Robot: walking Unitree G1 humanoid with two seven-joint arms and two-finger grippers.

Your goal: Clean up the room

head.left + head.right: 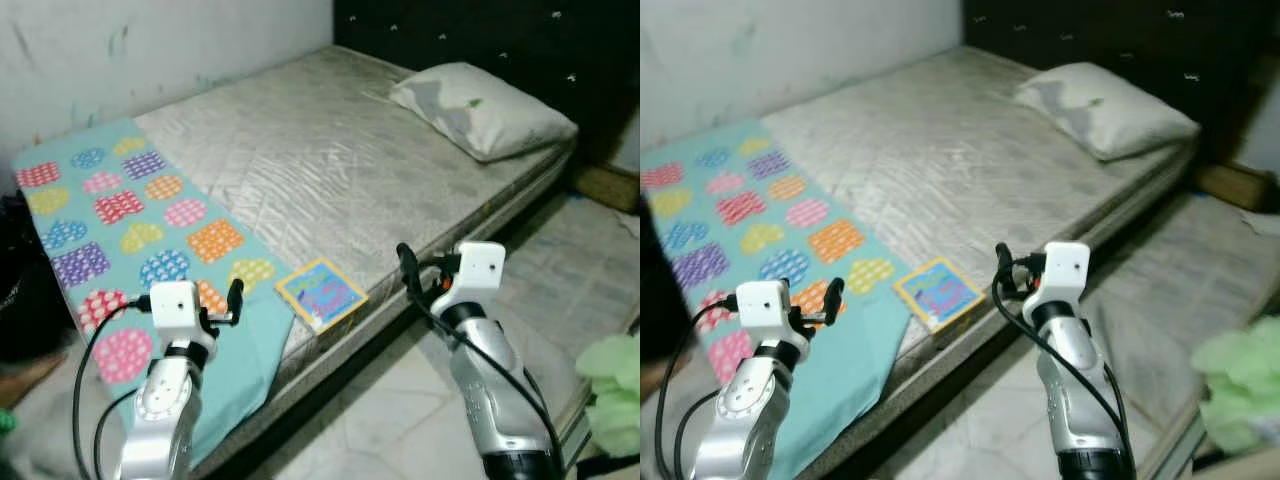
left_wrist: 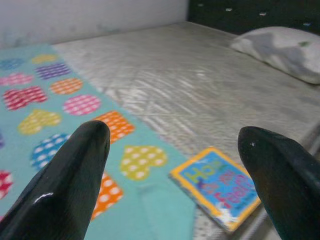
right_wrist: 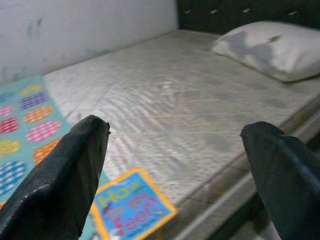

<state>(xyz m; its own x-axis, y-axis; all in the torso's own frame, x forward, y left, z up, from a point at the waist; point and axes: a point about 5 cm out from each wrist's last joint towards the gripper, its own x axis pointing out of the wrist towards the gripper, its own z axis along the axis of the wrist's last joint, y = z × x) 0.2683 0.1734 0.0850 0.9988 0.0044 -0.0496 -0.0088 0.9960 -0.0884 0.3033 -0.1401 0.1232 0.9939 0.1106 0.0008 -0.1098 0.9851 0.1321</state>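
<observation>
The book (image 1: 321, 293) lies flat at the bed's (image 1: 300, 150) near edge, just beside the blanket (image 1: 130, 230), between both spread, empty hands; the right hand (image 1: 418, 278) looks slightly nearer than the left hand (image 1: 228, 303)

The blanket (image 1: 150, 225) on the left of the bed is turquoise with dotted and checked shapes in pink, orange, yellow, purple and blue. The book (image 1: 321, 292) near the bed's edge is blue with a yellow border. The mattress (image 1: 330, 150) is grey, quilted. The far pillow (image 1: 480, 108) is off-white with grey patches.
</observation>
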